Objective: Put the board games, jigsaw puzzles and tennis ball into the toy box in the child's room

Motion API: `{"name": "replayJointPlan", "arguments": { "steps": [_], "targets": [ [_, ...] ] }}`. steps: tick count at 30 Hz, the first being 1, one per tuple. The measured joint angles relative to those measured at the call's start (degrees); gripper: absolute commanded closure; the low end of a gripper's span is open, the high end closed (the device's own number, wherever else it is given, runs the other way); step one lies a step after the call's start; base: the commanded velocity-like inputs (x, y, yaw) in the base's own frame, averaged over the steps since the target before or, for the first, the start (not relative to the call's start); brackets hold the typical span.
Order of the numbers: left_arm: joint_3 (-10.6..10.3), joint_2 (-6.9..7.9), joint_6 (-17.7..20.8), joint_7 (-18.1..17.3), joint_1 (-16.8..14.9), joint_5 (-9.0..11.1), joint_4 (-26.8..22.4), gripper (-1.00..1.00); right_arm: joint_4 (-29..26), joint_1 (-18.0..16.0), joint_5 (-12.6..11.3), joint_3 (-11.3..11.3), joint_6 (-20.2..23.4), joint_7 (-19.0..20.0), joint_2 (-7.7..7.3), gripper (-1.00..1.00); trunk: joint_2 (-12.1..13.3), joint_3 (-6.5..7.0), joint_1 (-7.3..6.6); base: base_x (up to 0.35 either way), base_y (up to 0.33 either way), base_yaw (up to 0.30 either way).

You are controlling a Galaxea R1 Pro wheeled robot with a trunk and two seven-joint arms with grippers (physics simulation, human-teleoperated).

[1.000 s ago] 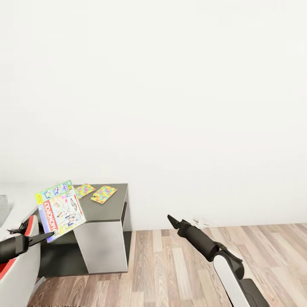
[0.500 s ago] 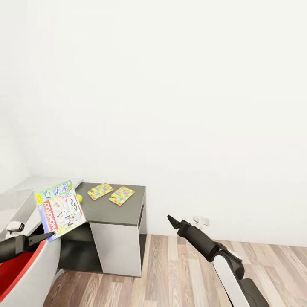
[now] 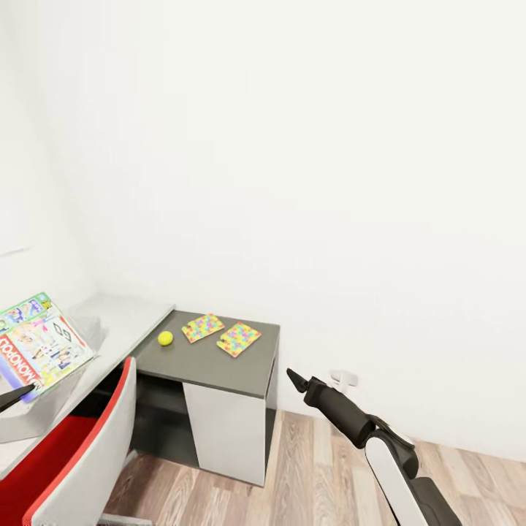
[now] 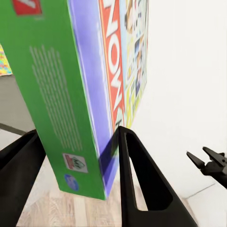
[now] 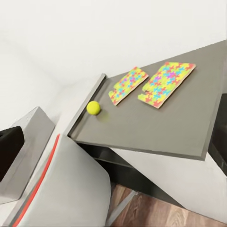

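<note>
At far left of the head view, the left hand (image 4: 75,156) pinches a board game (image 3: 40,351) by its lower edge; wrist view shows both dark fingers (image 4: 137,184) pressed on the box, one each side, w/ green back and blue spine facing the cam. Box is held tilted, cover up, above the pale grey part of the table (image 3: 131,321). Just below it sits a chair (image 3: 88,446) w/ grey back and red seat, pulled close to the table edge.

Next over, on the dark grey lower section of the table, the tennis ball (image 3: 166,337) lies near the step up to the pale top. Beside it, two jigsaw puzzles lie flat and close together, not overlapping: nearer one (image 3: 203,327) just right of the ball, second one (image 3: 239,339) further right, toward the wall side. Right wrist view shows the same row: ball (image 5: 93,108), puzzles (image 5: 128,85) and (image 5: 165,83).

Further right, the right hand (image 3: 296,380) hangs over the wood floor (image 3: 314,475), apart from the table; its two dark fingers are slightly spread, as the left wrist view shows. Behind it, a white wall socket (image 3: 343,380) sits low on the wall.
</note>
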Motion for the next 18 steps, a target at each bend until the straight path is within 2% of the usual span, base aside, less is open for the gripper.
{"name": "replayJointPlan", "arguments": {
  "steps": [3,12,18],
  "targets": [
    [0.61,0.72,0.01,0.00,0.03,0.02,0.00,1.00,0.06,0.00,0.00,0.02,0.00,-0.01,0.00,-1.00,0.00,0.00,0.00,0.138,0.000,0.281],
    [0.71,0.84,0.02,0.01,0.04,0.02,0.07,1.00,0.09,0.00,0.00,0.04,0.00,-0.03,0.00,-1.00,0.00,0.00,-0.02,0.287,0.000,0.279],
    [0.64,0.81,0.02,0.01,0.02,-0.02,0.29,1.00,-0.11,0.01,-0.01,0.15,-0.04,0.02,0.03,-1.00,0.01,0.00,-0.03,0.334,0.000,0.078]
  ]
}}
